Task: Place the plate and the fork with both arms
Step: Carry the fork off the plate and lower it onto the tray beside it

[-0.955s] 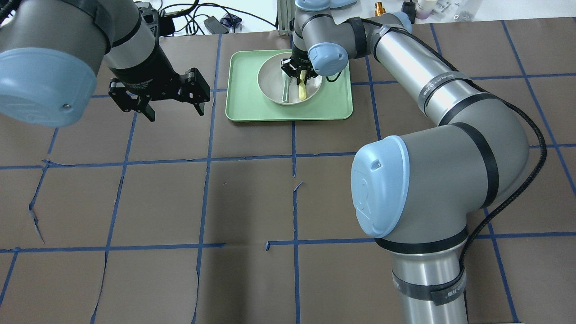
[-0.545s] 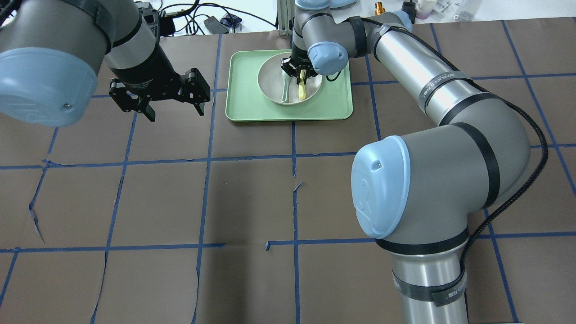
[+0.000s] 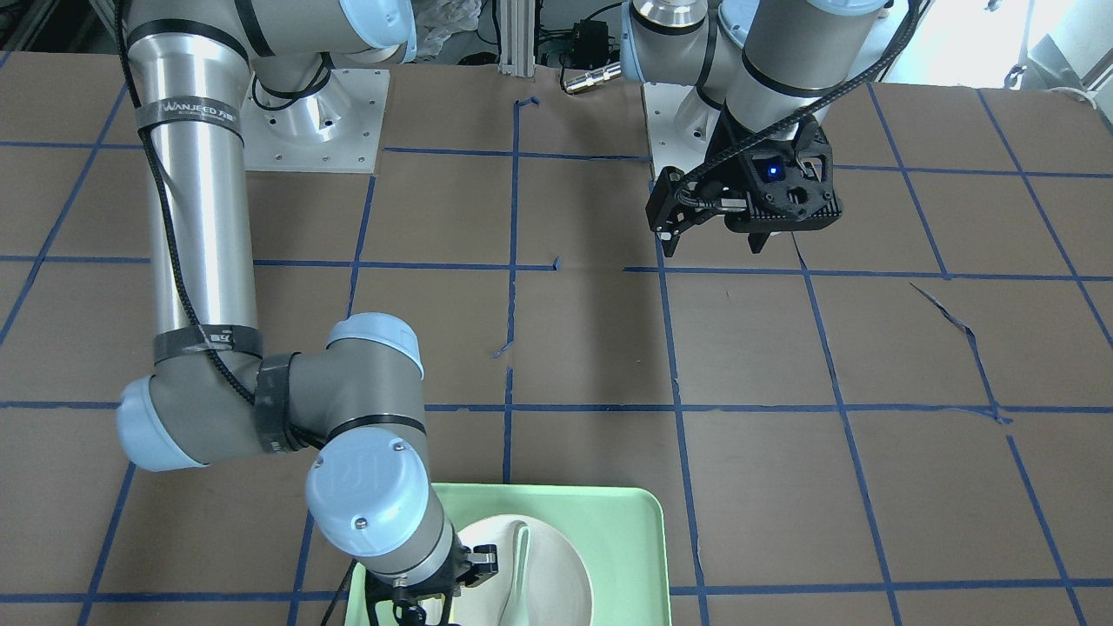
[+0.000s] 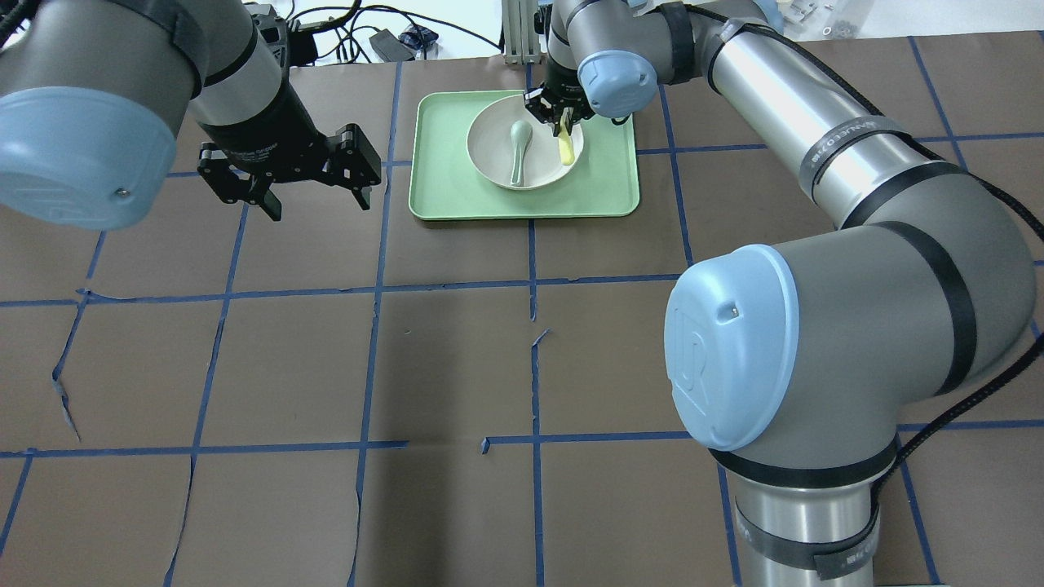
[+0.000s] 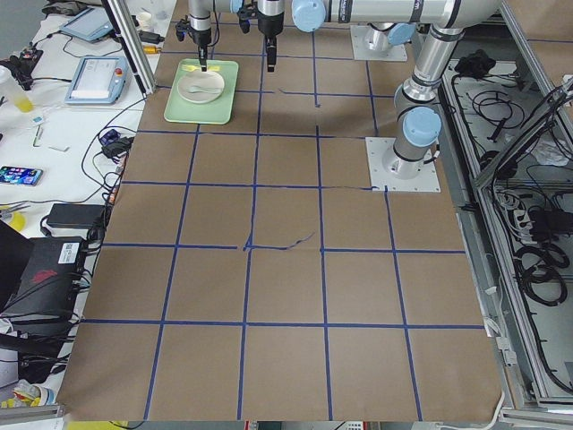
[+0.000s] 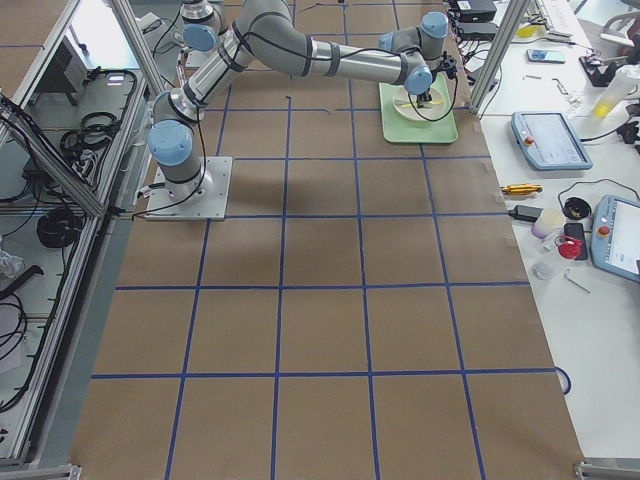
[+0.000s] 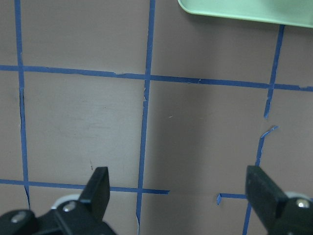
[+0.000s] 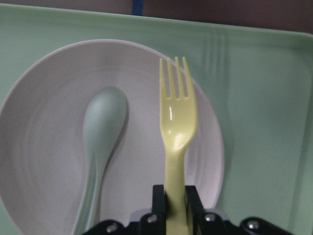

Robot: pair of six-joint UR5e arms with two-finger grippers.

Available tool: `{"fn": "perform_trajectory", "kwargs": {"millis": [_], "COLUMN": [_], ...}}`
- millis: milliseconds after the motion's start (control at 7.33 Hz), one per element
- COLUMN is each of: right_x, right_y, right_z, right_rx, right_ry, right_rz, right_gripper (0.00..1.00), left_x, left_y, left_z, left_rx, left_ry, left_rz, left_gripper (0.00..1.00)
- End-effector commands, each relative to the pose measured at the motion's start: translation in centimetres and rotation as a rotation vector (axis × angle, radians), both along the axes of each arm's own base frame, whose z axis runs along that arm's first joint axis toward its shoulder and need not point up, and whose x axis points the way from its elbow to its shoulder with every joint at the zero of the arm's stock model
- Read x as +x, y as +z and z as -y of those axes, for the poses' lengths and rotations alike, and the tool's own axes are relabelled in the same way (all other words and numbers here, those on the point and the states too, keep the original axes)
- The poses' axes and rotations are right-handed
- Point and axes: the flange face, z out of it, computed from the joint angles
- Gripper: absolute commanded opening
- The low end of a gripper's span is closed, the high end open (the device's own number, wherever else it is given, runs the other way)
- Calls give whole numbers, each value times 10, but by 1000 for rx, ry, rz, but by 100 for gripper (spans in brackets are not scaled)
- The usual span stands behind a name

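Note:
The white plate lies in the light-green tray at the far middle of the table, with a grey-green spoon in it. My right gripper is shut on the handle of the yellow fork and holds it just above the plate's right side. In the right wrist view the fork points tines away over the plate, beside the spoon. My left gripper is open and empty, hovering over the table left of the tray.
The table is brown paper with a blue tape grid. The tray's corner shows at the top of the left wrist view. Cables and small items lie beyond the table's far edge.
My right gripper has risen and shifted right with the fork, lifting it off the plate and uncovering the spoon's bowl. My left arm has not moved.

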Motion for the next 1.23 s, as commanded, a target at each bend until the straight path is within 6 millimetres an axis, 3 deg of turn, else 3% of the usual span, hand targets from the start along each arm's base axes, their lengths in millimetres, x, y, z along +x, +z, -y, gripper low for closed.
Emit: {"fn": "perform_trajectory", "kwargs": {"millis": [0,273,409,545,682,818,1091], "right_x": [-45,-50,-50,-51,-50,-52,-55], "right_y": [-3,-27,-29,-35,-35,-27,2], "right_z": [4,-5,-6,-7,-8,-8,-15], "right_rx": [21,60,55,64,66,55,24], "right_ry": [-34,-37,-42,-43,-42,-50,-7], "right_rz": [0,-2,-4,-12,-3,-3,-29], "right_gripper": [8,8,10,20,55,100,100], "left_x": [0,0,0,0,0,0,0], "left_y": [-3,-3,-4,-4,-6,-7,-8], "left_z": [0,0,0,0,0,-1,-1], "left_rx": [5,7,8,8,13,14,16], "left_ry": [1,1,1,1,1,1,1], "left_rz": [0,0,2,2,2,3,3], "left_gripper": [100,100,100,100,100,100,100]}}
